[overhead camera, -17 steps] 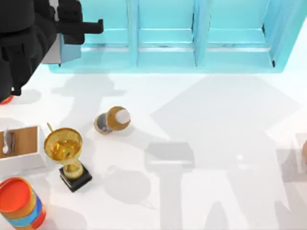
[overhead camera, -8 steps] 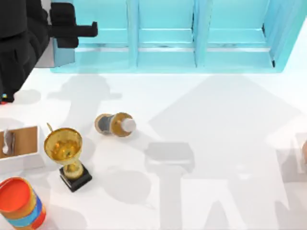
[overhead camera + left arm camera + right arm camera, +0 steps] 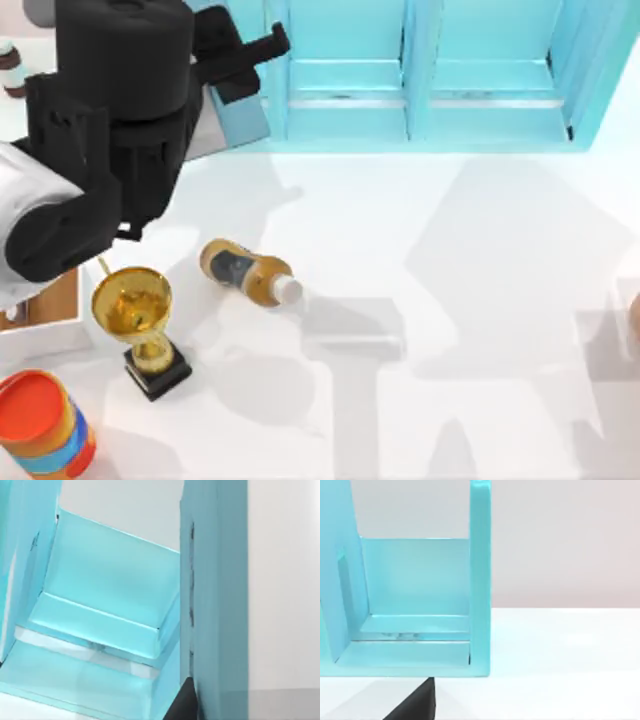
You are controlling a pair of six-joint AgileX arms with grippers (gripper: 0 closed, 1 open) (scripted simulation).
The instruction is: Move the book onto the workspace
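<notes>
Left gripper (image 3: pixel 262 52) at shelf's (image 3: pixel 470 90) left end, jaw state unclear; book mostly hidden behind arm.

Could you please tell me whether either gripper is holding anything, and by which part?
The left gripper, by the shelf's left end, appears to grip the book along one edge; the exact contact is hidden behind the arm.

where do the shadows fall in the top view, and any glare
Top view: broad soft grey arm shadows lie across the white table, and the bottle and trophy cast short ones; the trophy's gold cup shows bright highlights. Right wrist view: evenly lit shelf unit, no glare.
</notes>
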